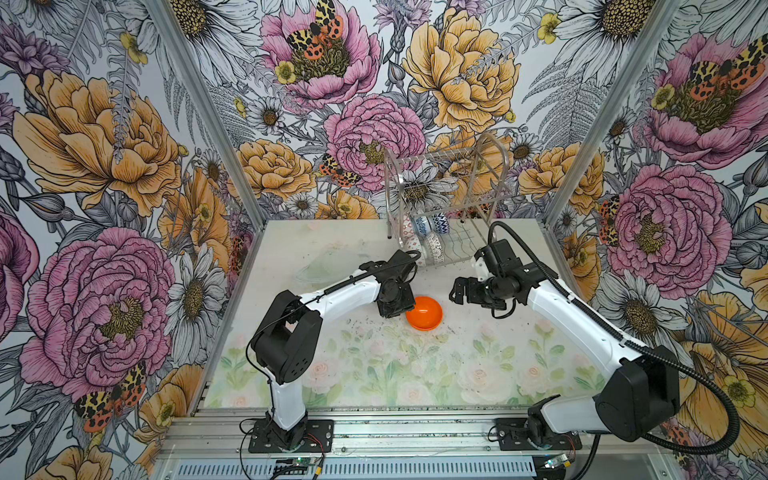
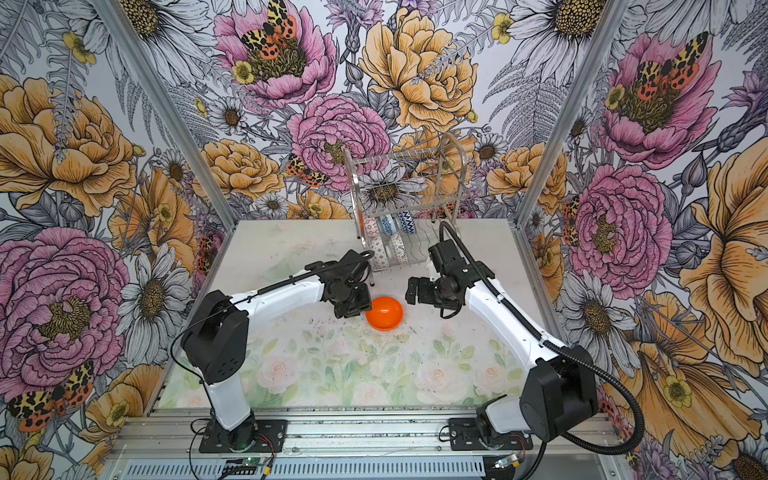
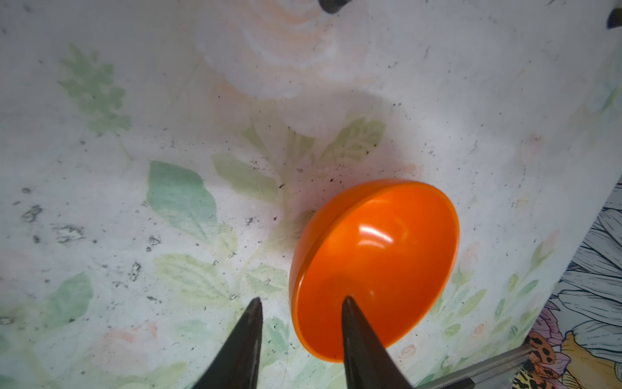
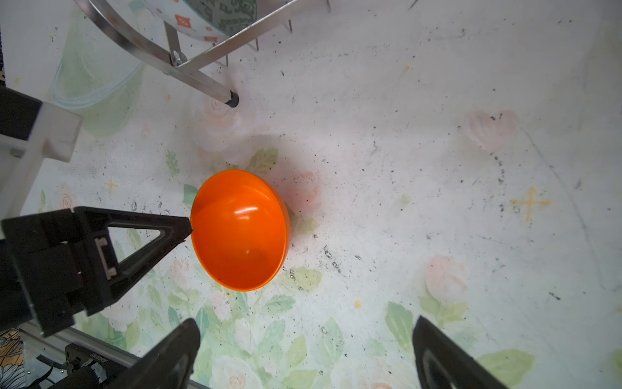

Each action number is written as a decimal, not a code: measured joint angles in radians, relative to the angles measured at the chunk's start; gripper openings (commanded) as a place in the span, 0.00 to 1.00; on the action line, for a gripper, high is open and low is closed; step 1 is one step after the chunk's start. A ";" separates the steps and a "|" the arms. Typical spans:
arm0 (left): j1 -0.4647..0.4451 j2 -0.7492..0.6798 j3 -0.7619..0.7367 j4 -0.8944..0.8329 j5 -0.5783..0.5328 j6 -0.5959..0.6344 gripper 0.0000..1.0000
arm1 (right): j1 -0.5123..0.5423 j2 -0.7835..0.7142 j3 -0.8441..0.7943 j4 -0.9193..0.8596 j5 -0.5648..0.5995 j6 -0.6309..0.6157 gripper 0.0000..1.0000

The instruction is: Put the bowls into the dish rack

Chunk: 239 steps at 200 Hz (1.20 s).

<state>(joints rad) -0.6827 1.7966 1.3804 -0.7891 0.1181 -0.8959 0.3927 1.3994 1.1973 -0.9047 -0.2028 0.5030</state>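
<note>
A plain glossy orange bowl (image 1: pixel 424 312) (image 2: pixel 384 312) sits upright at mid-table. My left gripper (image 1: pixel 409 311) (image 3: pixel 302 301) is open and straddles the bowl's (image 3: pixel 380 262) near rim, one finger inside and one outside with a gap. To the right of the bowl (image 4: pixel 239 232), my right gripper (image 1: pixel 455 293) (image 4: pixel 304 331) hangs wide open and empty. The steel dish rack (image 1: pixel 446 199) (image 2: pixel 405 195) stands at the back, with several patterned bowls (image 1: pixel 428 232) (image 4: pixel 202 20) upright in its lower tier.
One rack leg (image 4: pixel 232 99) stands on the table just beyond the orange bowl. A faint greenish see-through shape (image 1: pixel 322 266) lies left of the rack. Flowered walls close in three sides, and an aluminium rail (image 1: pixel 374 419) runs along the front.
</note>
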 measured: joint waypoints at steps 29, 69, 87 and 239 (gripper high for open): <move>0.055 -0.113 -0.024 0.002 -0.010 0.001 0.77 | 0.052 0.024 0.037 0.003 0.004 -0.022 0.99; 0.161 -0.235 -0.116 0.002 -0.018 0.005 0.99 | 0.167 0.105 0.091 0.007 0.043 -0.072 0.99; 0.205 -0.283 -0.167 0.000 -0.018 0.005 0.99 | 0.221 0.157 0.120 0.007 0.065 -0.098 0.99; 0.385 -0.448 -0.319 -0.008 0.029 0.061 0.99 | 0.451 0.559 0.311 -0.003 0.185 -0.228 0.44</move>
<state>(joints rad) -0.2974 1.3487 1.0618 -0.7971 0.1471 -0.8352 0.8433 1.9587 1.5078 -0.9077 -0.0174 0.2749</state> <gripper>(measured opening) 0.986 0.487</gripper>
